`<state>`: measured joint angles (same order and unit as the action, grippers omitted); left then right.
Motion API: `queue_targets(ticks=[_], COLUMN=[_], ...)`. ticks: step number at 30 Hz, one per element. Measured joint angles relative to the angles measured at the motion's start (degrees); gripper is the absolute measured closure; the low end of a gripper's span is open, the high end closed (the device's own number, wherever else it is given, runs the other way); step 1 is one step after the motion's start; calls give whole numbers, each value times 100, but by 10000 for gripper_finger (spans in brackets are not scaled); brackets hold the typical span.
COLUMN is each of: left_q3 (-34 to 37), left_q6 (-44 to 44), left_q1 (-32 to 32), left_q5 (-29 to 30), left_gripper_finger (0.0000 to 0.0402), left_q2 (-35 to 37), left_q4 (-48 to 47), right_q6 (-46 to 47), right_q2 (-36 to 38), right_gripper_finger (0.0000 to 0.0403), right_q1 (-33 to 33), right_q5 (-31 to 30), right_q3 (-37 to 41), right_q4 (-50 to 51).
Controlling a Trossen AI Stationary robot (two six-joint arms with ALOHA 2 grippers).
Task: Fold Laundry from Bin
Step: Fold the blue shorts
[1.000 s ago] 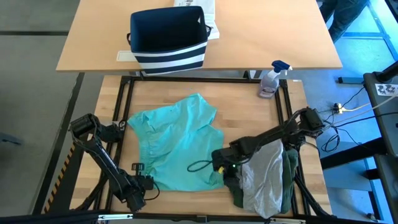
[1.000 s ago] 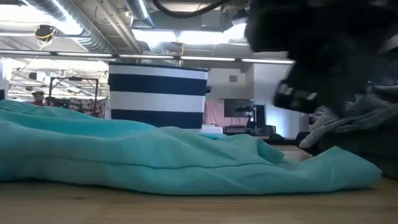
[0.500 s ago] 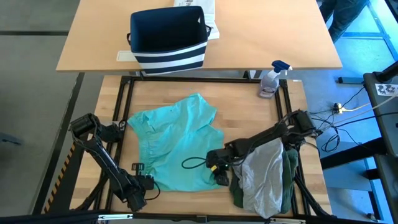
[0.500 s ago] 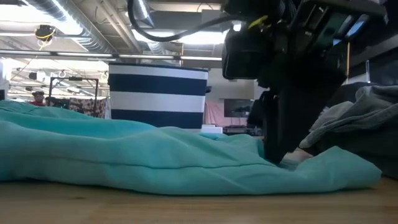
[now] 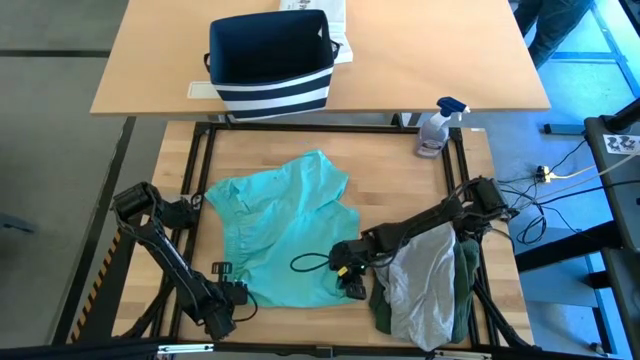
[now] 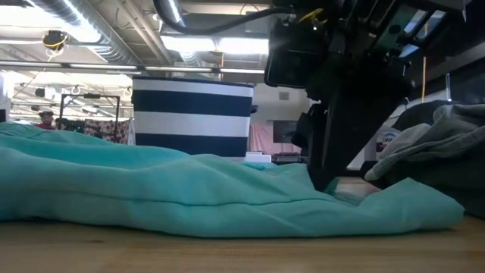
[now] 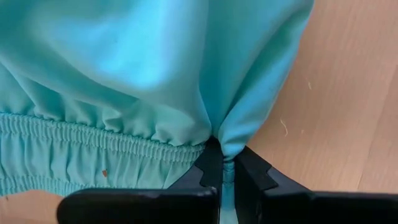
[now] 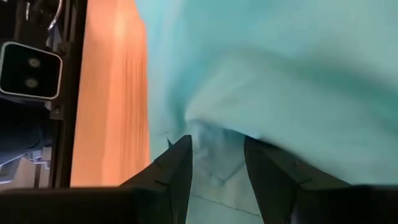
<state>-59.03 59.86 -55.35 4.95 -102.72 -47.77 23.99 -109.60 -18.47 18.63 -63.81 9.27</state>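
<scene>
A teal-green garment of the laundry [image 5: 282, 232] lies spread flat on the wooden table; the low view shows it as a long low mound [image 6: 151, 189]. My left gripper [image 5: 238, 295] is at its near left corner, shut on the cloth. At the garment's near right corner, my right gripper [image 5: 352, 286] slants down with its fingers apart. The bin [image 5: 270, 62], navy with white stripes, stands on the far table. My left gripper pinches a gathered bit of the garment's edge [image 7: 225, 160], beside the elastic waistband, between its two fingers, which point down from above. The cloth fans out flat on the table from the pinch. My right gripper has its open fingertips [image 8: 177, 169] set down on the garment near its near right corner [image 8: 217, 155], slanting from the table's right. Cloth lies between the fingers, flat on the table.
A pile of light grey and dark green garments [image 5: 428, 285] sits under my right arm at the near right. A spray bottle [image 5: 436, 128] stands at the far right corner. Bare wood lies beyond the garment toward the far edge [image 5: 390, 170].
My right gripper has come down and toward the left, tipping steeper, from above the pile's edge onto the teal garment's near right corner. The garment lies as before.
</scene>
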Motion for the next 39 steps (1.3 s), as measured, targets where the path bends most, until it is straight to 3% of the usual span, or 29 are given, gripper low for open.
queue_targets(ticks=[7, 14, 17, 20, 26, 39], left_q3=[-2, 0, -2, -2, 0, 0], left_q6=[-3, -4, -4, -4, -3, -1], left_q1=[69, 109, 111, 114, 114, 114], left_q5=[-50, -115, -144, -145, -159, -190], left_gripper_finger=[390, 390, 390, 390, 390, 390], left_q2=[0, 0, 0, 0, 0, 0], left_q4=[4, 9, 9, 9, 36, 68], right_q6=[-153, 3, -46, -43, -6, 14], right_q2=[-149, -361, -359, -338, -308, 202], right_gripper_finger=[255, 191, 188, 231, 385, 396], right_q1=[-152, -294, -302, -294, -276, -296], right_q5=[-22, -105, -266, -317, -96, -99], right_q3=[0, -31, -30, -20, -125, -887], right_q4=[27, -200, -239, -211, 353, 2281])
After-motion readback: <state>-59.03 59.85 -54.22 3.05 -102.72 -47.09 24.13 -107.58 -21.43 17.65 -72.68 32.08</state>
